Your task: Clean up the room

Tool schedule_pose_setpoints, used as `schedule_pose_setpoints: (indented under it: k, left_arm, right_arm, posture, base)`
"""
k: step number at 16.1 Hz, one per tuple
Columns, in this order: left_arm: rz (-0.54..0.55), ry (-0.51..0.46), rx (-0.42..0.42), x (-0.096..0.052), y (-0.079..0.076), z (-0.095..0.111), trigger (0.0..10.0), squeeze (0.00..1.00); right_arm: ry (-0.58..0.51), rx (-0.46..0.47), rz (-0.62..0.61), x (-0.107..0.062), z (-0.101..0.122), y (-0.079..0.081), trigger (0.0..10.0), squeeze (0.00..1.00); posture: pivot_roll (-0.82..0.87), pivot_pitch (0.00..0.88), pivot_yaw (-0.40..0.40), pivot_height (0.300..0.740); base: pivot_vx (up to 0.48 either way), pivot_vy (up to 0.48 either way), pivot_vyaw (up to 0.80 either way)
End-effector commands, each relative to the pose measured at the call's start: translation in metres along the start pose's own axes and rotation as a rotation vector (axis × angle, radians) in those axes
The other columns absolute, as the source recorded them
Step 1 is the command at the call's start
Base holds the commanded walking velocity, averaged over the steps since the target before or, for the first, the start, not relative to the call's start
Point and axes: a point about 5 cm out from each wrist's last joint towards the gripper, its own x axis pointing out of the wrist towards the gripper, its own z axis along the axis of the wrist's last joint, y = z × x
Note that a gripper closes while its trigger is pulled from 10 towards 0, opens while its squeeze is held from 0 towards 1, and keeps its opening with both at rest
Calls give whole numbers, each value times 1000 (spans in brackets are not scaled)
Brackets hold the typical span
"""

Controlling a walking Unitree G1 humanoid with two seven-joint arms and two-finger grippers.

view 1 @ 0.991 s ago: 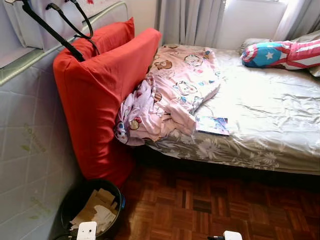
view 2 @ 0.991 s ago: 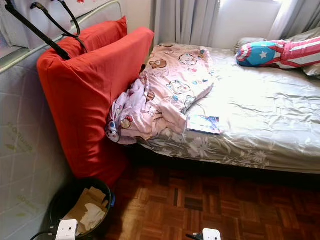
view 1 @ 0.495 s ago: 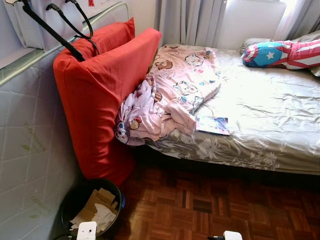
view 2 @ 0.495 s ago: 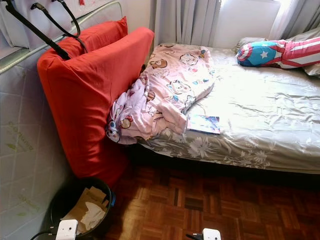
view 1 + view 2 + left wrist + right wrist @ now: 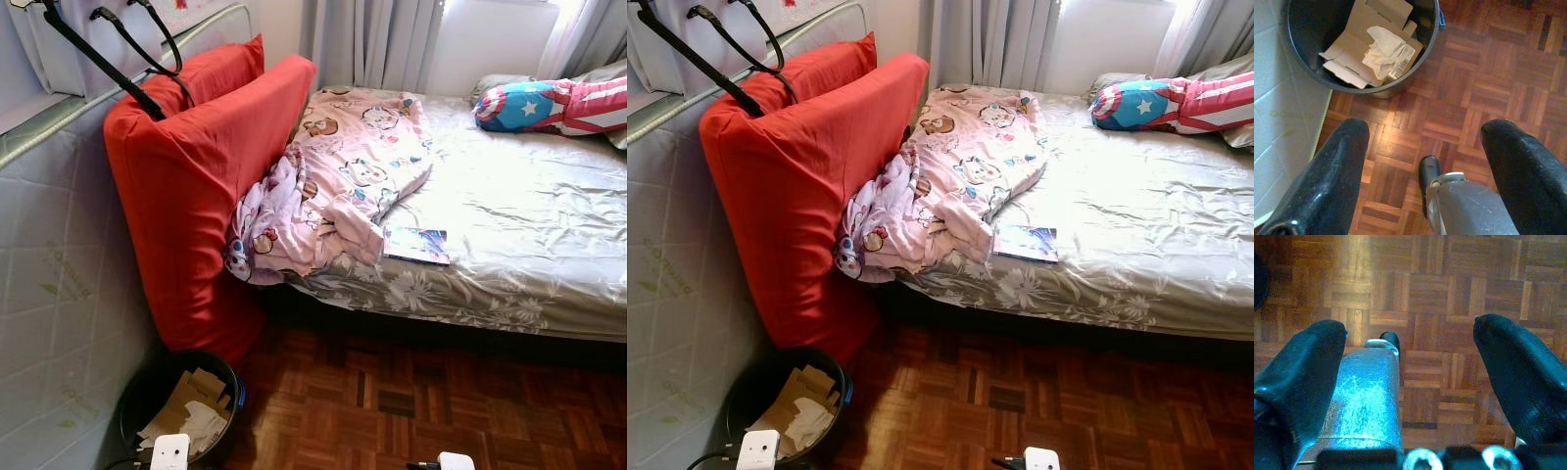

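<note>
While both grippers' jaws gape empty, the blanket (image 5: 333,186) runs across the bed (image 5: 529,225).

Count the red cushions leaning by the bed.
2: the big red cushion stands on the floor against the bed's end; the second red cushion is behind it, mostly hidden. More may be hidden.

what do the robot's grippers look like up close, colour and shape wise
Each gripper has two thick, glossy black fingers with rounded tips, set wide apart: the left gripper and the right gripper look alike. One left finger shows fine speckles on its sheen. Between the right fingers sits a scratched, brushed silver metal body with a small black rounded tip, and screw heads along the base.
</note>
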Motion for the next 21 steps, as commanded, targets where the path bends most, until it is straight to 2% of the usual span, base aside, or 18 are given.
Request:
schedule_pose_setpoints:
  k: [1, 4, 6, 9, 18, 21]
  left_arm:
    - [-28, 91, -65, 9, -7, 14, 10000, 0]
    - [-24, 95, -73, 9, -9, 13, 10000, 0]
    - [-23, 54, -77, 8, -8, 15, 10000, 0]
    - [-39, 34, -43, 8, -8, 17, 10000, 0]
    - [-32, 55, -40, 9, -7, 17, 10000, 0]
    - [-21, 57, -62, 9, -7, 17, 10000, 0]
  right_arm:
    - [-90, 58, -26, 6, 63, -35, 10000, 0]
    - [-96, 56, -24, 6, 63, -37, 10000, 0]
    - [-121, 73, -21, 5, 63, -37, 10000, 0]
    - [-126, 86, -36, 5, 62, -37, 10000, 0]
    - [-132, 77, -51, 5, 64, -37, 10000, 0]
    - [-126, 73, -48, 6, 65, -37, 10000, 0]
  posture:
    - [68, 0, -24, 740]
    - [61, 0, -34, 740]
    - [51, 0, -22, 740]
    - [38, 0, -9, 740]
    - [49, 0, -15, 740]
    - [61, 0, -25, 740]
  base:
    - [0, 0, 0]
    - [0, 0, 0]
    - [0, 0, 0]
    - [0, 0, 0]
    - [0, 0, 0]
    - [0, 0, 0]
